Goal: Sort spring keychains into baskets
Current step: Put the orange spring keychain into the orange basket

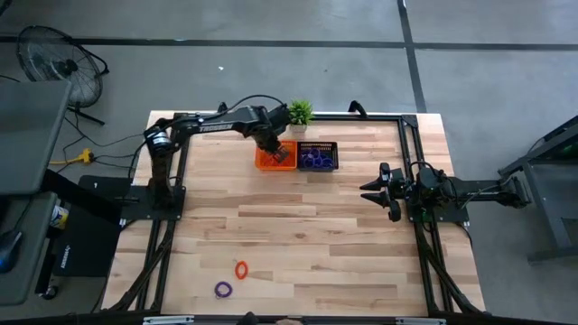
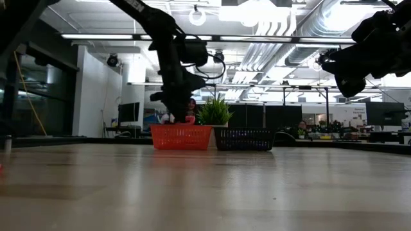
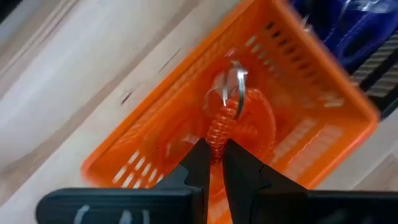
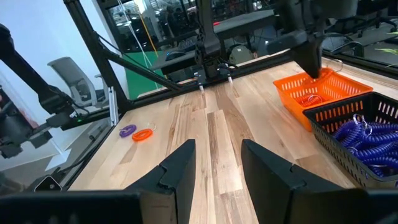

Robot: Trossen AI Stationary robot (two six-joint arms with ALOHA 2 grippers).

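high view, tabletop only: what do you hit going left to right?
purple keychain → orange-red keychain → orange basket, left hand over it → black basket → right hand. The potted plant overlaps the baskets' span, so it is left out.

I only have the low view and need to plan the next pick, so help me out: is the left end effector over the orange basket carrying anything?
Observer: Yes. The left end effector is shut on an orange-red keychain, hanging it inside the orange basket.
Operator: What's in the black basket?
Observer: The black basket holds a heap of purple keychains.
Operator: Any keychains left on the table?
Observer: Two, near the front edge: one orange-red loop and one purple loop.
Operator: And the right end effector?
Observer: The right end effector is open, empty, beside the table's right side.
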